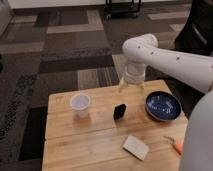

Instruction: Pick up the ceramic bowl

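Carpet floor (60,60) fills most of the view: grey, brown & tan rectangles in a patchwork. A dark cart (122,6) sits at the far top edge, too dim for details.

The worktop (95,145) is light wood planks and takes up the lower half. All the small objs sit on it.

Robot: the white arm (170,57) comes in from frame-R and runs up & across to a rounded joint over the worktop's back edge, then turns straight down. The white body (200,142) blocks the lower R corner, covering part of the worktop.

The bowl (163,105) is wide, shallow, glossy dark blue w/ pale speckles inside. It sits upright on the R side of the worktop, near the back edge. It's apart from the end effector, not touched, not lifted.

The end effector (131,89) hangs pointing down from the wrist, over the back part of the worktop. In frame it's between cup & bowl. It's released: fingers spread, nothing between them. It sits above & behind the black obj, w/ no contact.

The white cup (80,104) stands upright, open top, on the L part of the worktop, well apart from the bowl.

A pale pad (135,147), a flat rectangle, lies skewed near the front edge, R of centre.

The black obj (119,111) is a small dark block approx. mid-worktop, between cup & bowl. Type unclear.

A tiny orange item (177,145) shows at the R edge by the body, mostly hidden.
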Robot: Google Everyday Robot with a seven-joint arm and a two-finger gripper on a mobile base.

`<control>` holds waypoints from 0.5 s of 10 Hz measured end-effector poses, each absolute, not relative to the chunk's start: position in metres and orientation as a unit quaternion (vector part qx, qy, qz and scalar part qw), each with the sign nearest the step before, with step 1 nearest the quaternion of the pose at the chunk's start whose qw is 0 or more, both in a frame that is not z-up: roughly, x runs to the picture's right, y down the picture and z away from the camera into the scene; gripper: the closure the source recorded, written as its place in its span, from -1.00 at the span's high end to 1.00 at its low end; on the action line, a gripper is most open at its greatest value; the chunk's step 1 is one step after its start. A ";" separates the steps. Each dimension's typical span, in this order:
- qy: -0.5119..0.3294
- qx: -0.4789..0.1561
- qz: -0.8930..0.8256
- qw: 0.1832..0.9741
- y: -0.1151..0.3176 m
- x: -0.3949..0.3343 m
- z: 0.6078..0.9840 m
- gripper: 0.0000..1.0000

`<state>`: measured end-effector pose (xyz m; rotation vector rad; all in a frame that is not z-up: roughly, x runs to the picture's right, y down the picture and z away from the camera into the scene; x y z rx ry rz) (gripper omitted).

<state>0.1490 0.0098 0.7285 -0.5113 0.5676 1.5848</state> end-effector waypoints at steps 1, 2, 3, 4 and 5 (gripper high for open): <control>0.249 -0.224 0.694 0.637 0.010 0.151 0.729 0.30; 0.251 -0.226 0.693 0.637 0.011 0.156 0.732 0.30; 0.255 -0.227 0.693 0.635 0.013 0.164 0.736 0.30; 0.256 -0.228 0.692 0.635 0.013 0.167 0.737 0.30; 0.256 -0.229 0.691 0.636 0.014 0.170 0.740 0.30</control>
